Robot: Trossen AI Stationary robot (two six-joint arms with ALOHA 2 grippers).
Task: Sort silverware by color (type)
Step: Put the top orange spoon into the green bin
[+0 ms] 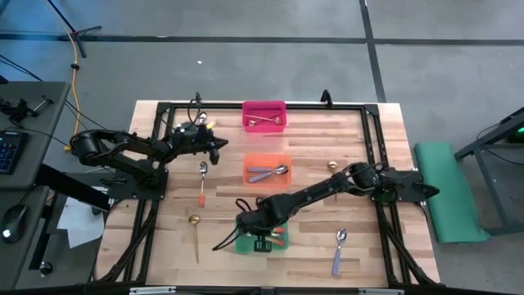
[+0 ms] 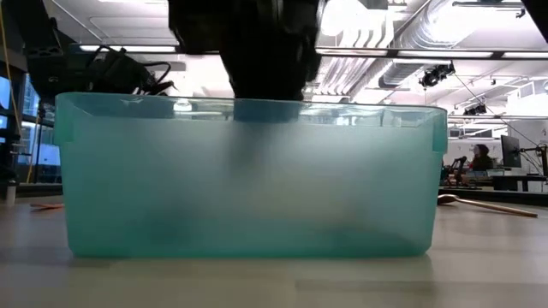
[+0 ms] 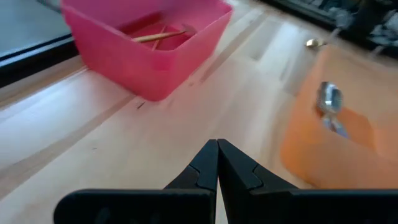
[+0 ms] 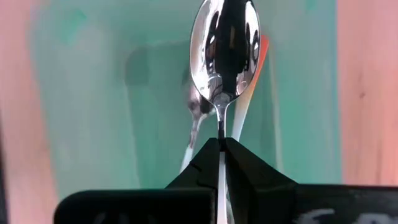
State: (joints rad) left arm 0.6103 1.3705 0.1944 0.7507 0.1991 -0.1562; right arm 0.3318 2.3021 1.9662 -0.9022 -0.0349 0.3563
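My right gripper [image 4: 221, 144] is shut on a silver-bowled spoon [image 4: 224, 50] above the green bin [image 1: 246, 244]. The spoon's handle runs back between the fingers. An orange-red-handled spoon [image 4: 249, 106] lies on the bin's floor. In the low view the green bin [image 2: 248, 171] fills the picture, with my right arm [image 2: 257, 43] coming down into it. My left gripper [image 3: 217, 149] is shut and hovers over bare table just left of the pink bin [image 3: 149, 50] and the orange bin [image 3: 336, 143]. It touches nothing. My right gripper pinches the spoon's thin neck [image 4: 221, 127], just behind the bowl, between its two fingertips. It comes from above, pointing down into the green bin. The bowl sticks out past the fingertips toward the bin's floor. Whether the bowl touches the floor I cannot tell.
The pink bin [image 1: 264, 115] holds two gold spoons and the orange bin [image 1: 268, 170] two purple-handled ones. Loose on the table lie an orange-red-handled spoon [image 1: 202, 180], a gold spoon [image 1: 195, 233], a purple-handled spoon [image 1: 339, 250] and a second gold spoon [image 1: 333, 165].
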